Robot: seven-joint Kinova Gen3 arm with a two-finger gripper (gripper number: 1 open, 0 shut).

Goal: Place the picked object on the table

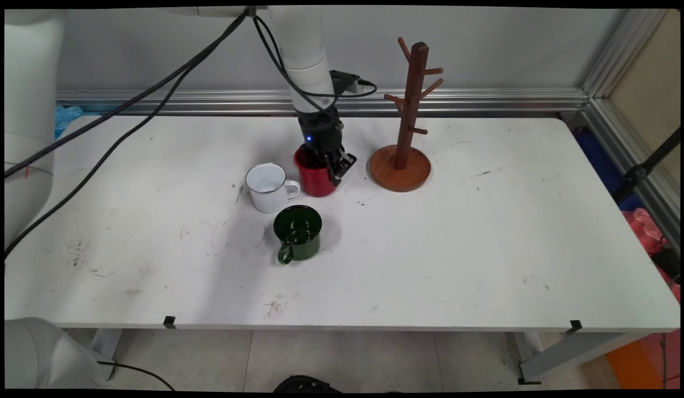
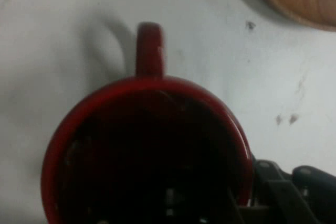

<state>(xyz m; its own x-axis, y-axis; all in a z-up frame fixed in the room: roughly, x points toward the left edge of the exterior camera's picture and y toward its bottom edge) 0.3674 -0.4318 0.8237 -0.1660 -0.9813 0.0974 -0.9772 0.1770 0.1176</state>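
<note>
Red mug (image 1: 315, 178): stood upright on the desk (image 1: 458, 249), toward its far middle; in the hand view the handle (image 2: 149, 48) is seen at the top.
White mug (image 1: 269, 188): set just left of the red mug, its handle close to it.
Green mug (image 1: 298, 232): placed nearer the front, just beside the white one, handle to the near side.
Wooden mug tree (image 1: 406, 119): found right of the red mug, near but apart.
Arm: lowered steeply from above, black cables hung off it.
Tool (image 1: 326, 165): set at the red mug's rim, one finger (image 2: 278, 190) seen outside the wall; whether a grip is closed cannot be told.
</note>
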